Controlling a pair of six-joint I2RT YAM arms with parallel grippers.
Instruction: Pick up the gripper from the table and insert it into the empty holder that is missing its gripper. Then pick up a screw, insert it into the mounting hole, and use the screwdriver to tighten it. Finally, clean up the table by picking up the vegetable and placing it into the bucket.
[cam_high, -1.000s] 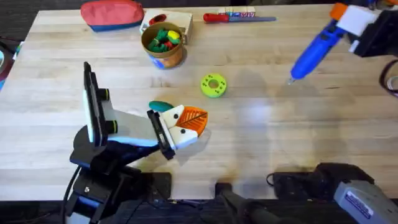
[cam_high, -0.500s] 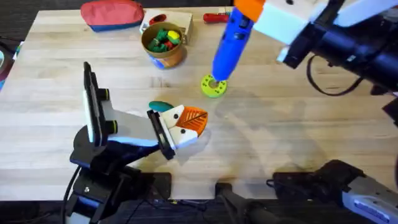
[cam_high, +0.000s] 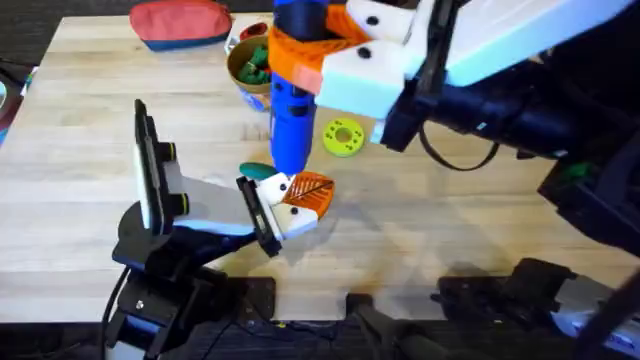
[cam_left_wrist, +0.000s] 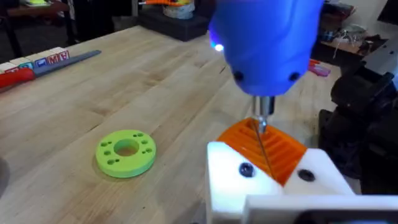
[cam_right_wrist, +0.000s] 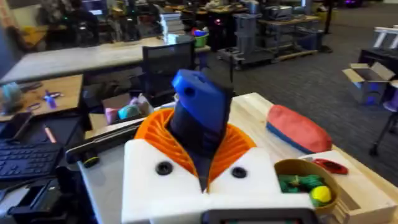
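While the right gripper carries the screwdriver, it has swung across the counter.
Jaws clamp the tool; its tip now sits over the left gripper, past the mounting hole; left jaws' state unclear.

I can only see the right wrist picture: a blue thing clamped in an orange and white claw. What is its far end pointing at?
Observer: The blue screwdriver points its thin tip down at the orange end of the left claw, not at the table.
Operator: Is something green under it?
Observer: No. The green disc lies flat on the table, off to one side and apart from the tip.
Operator: Anything else close by?
Observer: A small teal vegetable lies on the table right beside the left claw.
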